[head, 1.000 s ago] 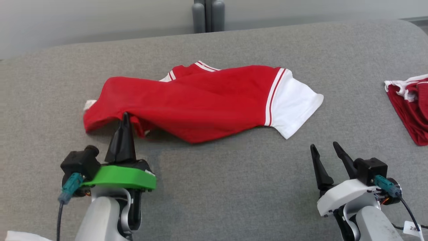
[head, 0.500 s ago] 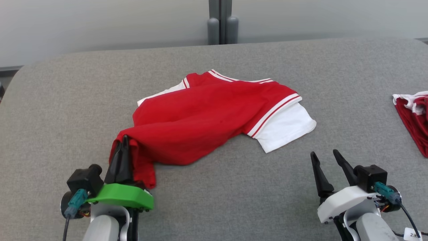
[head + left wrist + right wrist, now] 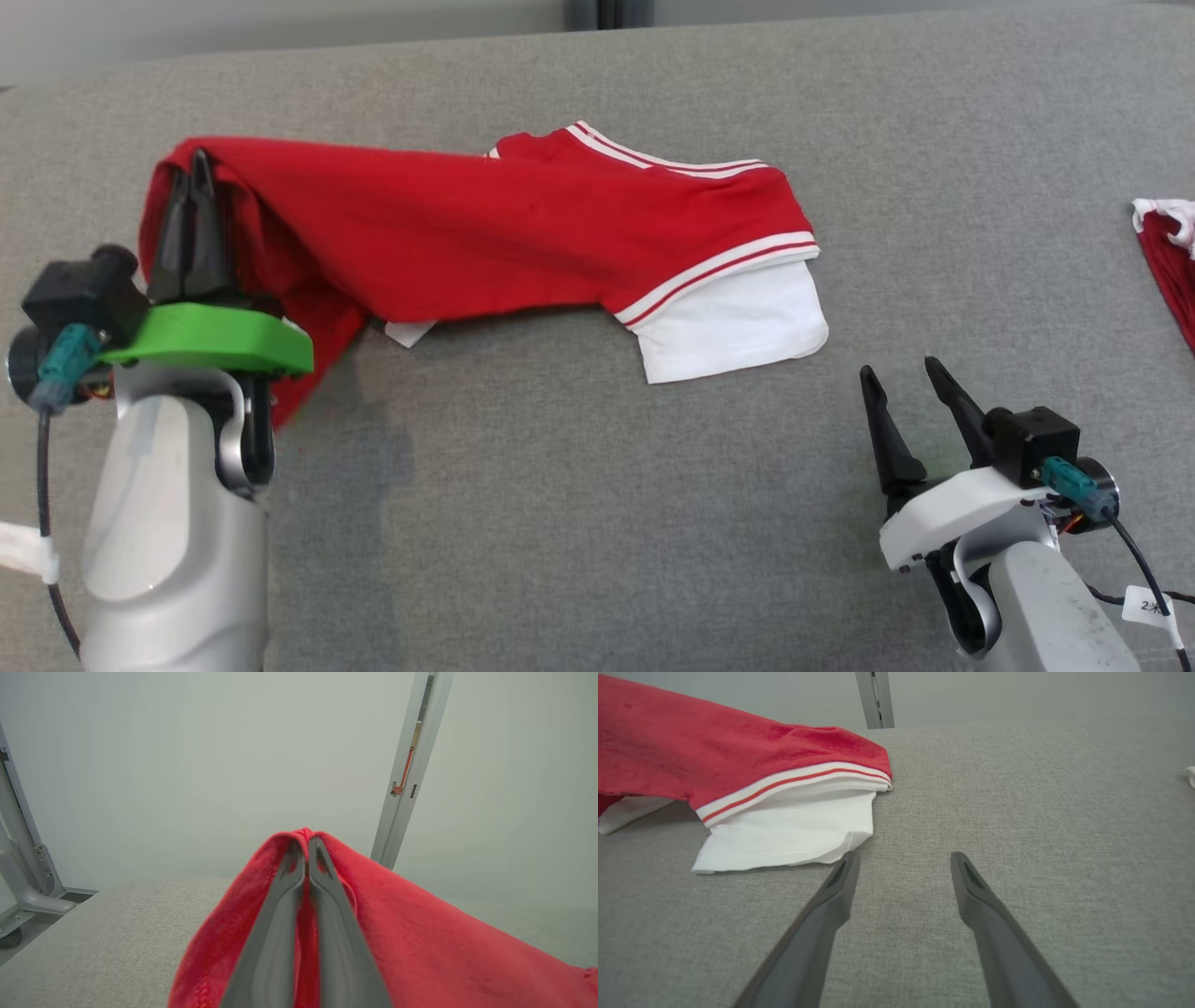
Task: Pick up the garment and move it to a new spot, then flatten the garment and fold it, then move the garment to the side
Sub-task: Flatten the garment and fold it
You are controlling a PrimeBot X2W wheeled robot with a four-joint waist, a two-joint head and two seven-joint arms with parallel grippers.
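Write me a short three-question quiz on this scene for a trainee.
1. True or false: the right gripper holds the red garment.
2. Which part of the garment lies nearest the right gripper? A) the white sleeve B) a hood C) a pocket
3. Fill in: the left gripper is ___ on the garment's raised end.
Key: 1 false, it is open and empty; 2 A; 3 shut.
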